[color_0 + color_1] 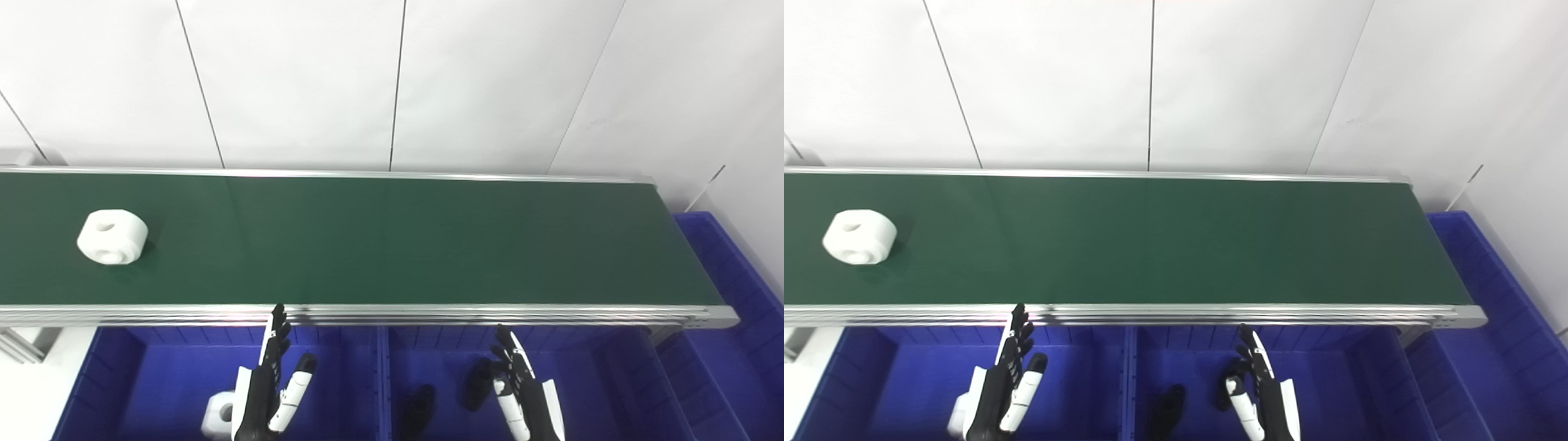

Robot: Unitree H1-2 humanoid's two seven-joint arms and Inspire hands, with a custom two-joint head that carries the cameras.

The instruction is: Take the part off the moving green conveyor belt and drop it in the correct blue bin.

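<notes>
Both robot hands hover empty, fingers spread and pointing up: left robot hand [269, 386] over the left blue plastic bin [104, 380], right robot hand [520, 392] over the middle blue bin [612, 380]. The white plastic ring-shaped part [113, 236] lies far left on the green conveyor belt [392, 239].

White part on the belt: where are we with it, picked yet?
Not yet. The white part lies on the green belt at far left, untouched. A similar white part already sits in the left blue bin. Left hand and right hand hover open, empty. Pick and drop remain.
</notes>
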